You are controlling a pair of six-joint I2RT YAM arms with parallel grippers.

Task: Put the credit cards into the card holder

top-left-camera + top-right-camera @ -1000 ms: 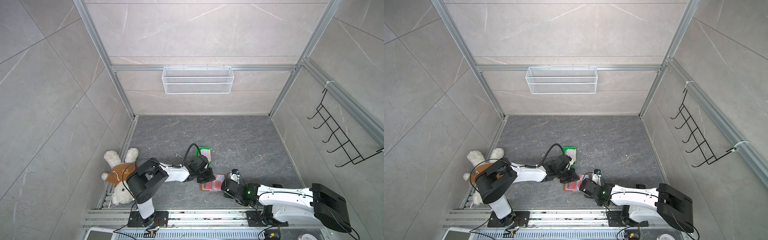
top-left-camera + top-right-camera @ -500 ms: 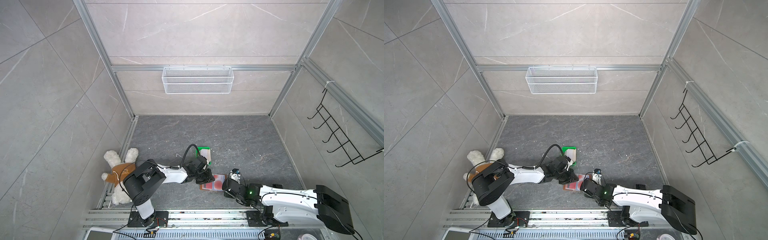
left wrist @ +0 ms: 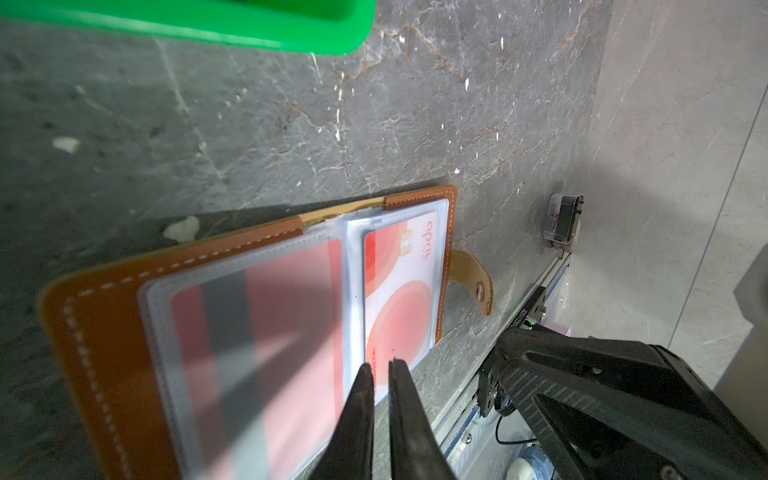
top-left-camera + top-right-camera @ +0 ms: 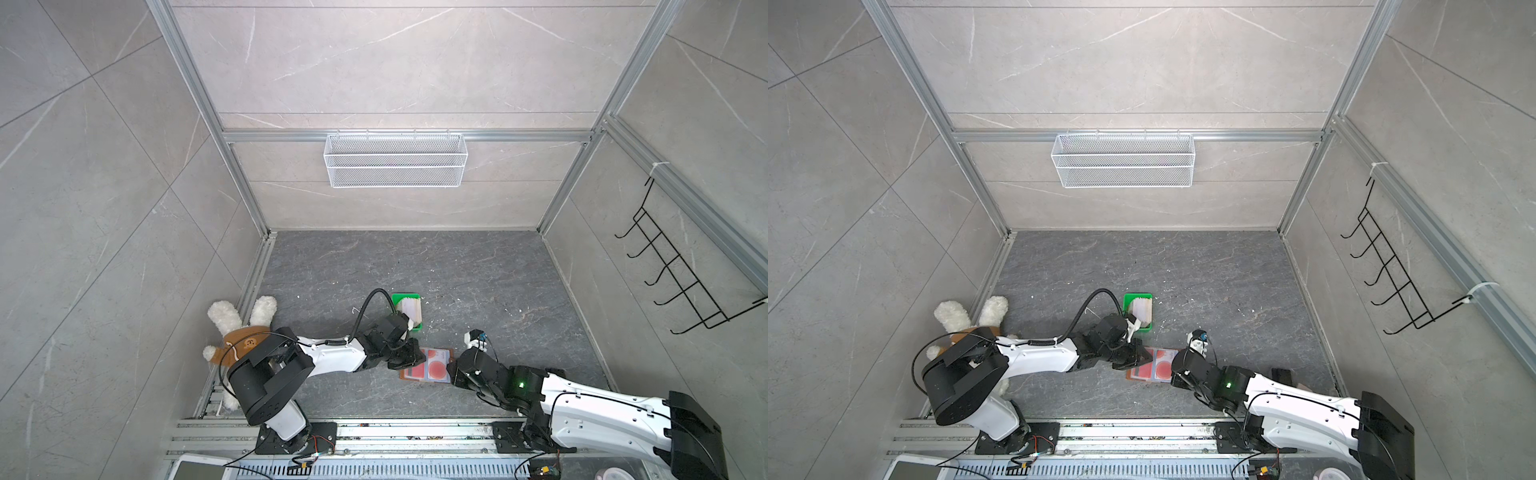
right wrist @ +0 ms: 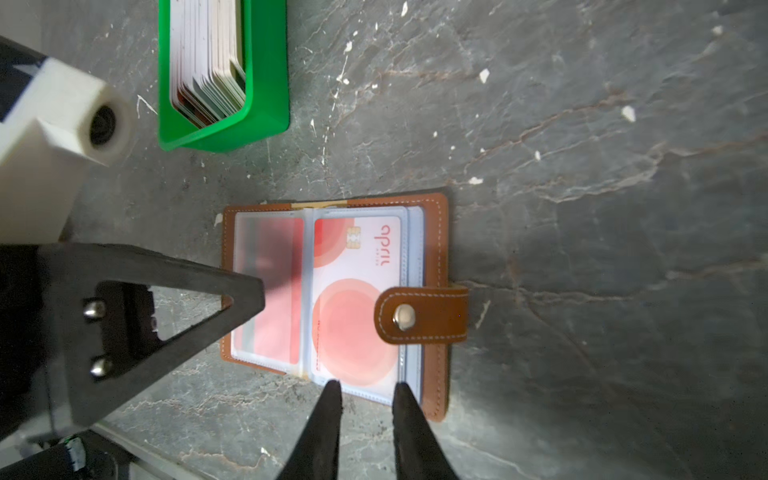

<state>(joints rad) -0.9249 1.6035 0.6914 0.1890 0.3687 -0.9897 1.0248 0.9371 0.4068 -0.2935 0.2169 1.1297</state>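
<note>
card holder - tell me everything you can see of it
The card holder lies open and flat on the dark grey floor, near the green tray. It looks like tan-brown leather with pale stitching and clear plastic sleeves. One sleeve shows a red card with a dark stripe, the facing one a pale card with red-orange circles and a chip. Its snap strap is undone. The left hand, all but closed, is at the sleeves; the right hand, open, at its edge.
</note>
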